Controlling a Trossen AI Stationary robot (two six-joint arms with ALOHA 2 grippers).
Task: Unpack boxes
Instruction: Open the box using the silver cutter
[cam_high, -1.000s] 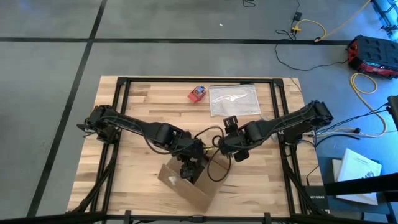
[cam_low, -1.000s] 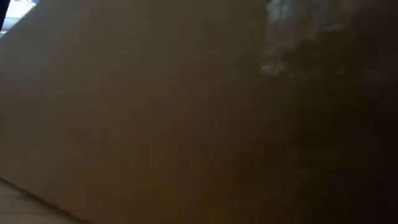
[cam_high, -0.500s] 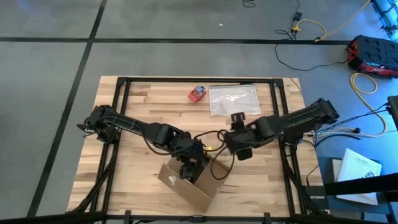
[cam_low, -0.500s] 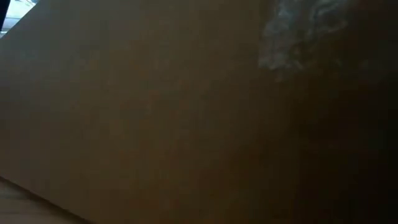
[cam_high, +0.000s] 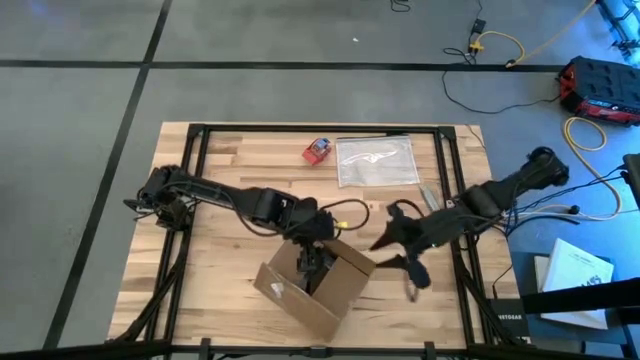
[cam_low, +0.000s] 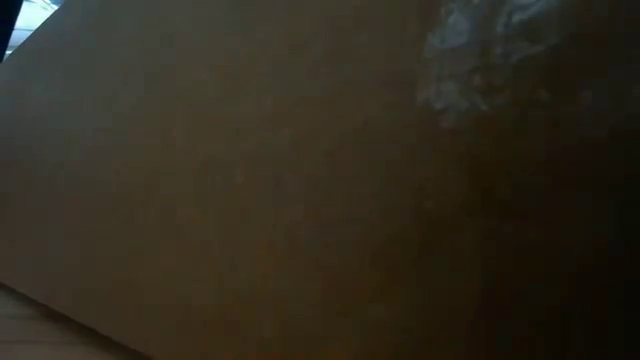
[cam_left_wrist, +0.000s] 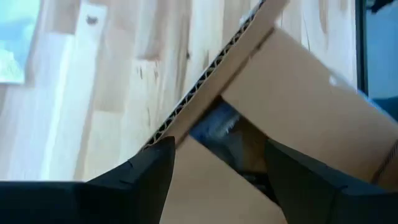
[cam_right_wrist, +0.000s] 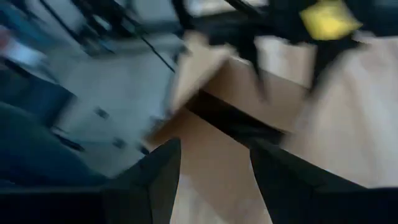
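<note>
Left wrist view: box (cam_left_wrist: 311, 99) between fingers (cam_left_wrist: 149, 171).

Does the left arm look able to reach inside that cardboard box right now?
Probably yes. The left gripper hovers right over the box, fingers apart, a flap is lifted, though flaps cover much of the opening.

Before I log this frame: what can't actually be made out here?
- Low view: the cardboard box fills the picture, hiding table and both arms.
- High view: the left gripper hovers over the box; box contents hidden by the arm.
- Left wrist view: something bluish under a flap, too blurred to name.
- Right wrist view: motion blur; right gripper fingers apart, empty.
</note>
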